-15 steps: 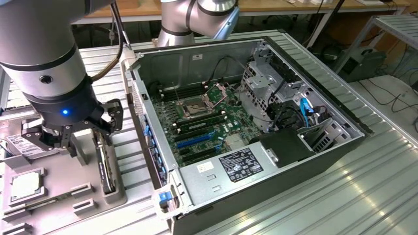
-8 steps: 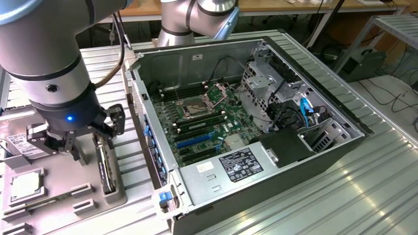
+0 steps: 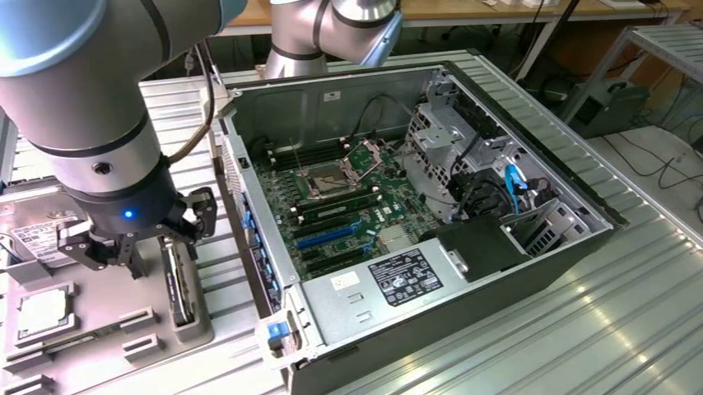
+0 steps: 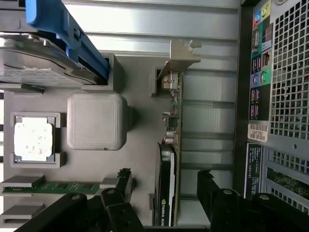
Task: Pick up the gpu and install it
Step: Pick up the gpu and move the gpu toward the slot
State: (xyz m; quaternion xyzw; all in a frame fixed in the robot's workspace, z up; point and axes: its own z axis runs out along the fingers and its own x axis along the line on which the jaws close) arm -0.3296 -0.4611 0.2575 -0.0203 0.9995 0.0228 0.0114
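An open computer case (image 3: 288, 105) is lying on its side on the ribbed metal table (image 3: 615, 329), with its motherboard (image 3: 341, 206) facing up and a labelled power supply (image 3: 384, 284) sitting next to the board. Beside the case, a grey tray (image 4: 96, 121) is holding a square processor chip (image 4: 33, 139), a memory stick (image 4: 53, 186) and a hard drive (image 4: 38, 63) with a blue rail (image 4: 67, 34).

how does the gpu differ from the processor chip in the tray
The gpu stands on edge in its slot; the processor chip lies flat in its recess. The gpu is long, green and black; the processor chip is small, square, silver. Both sit in the grey tray.
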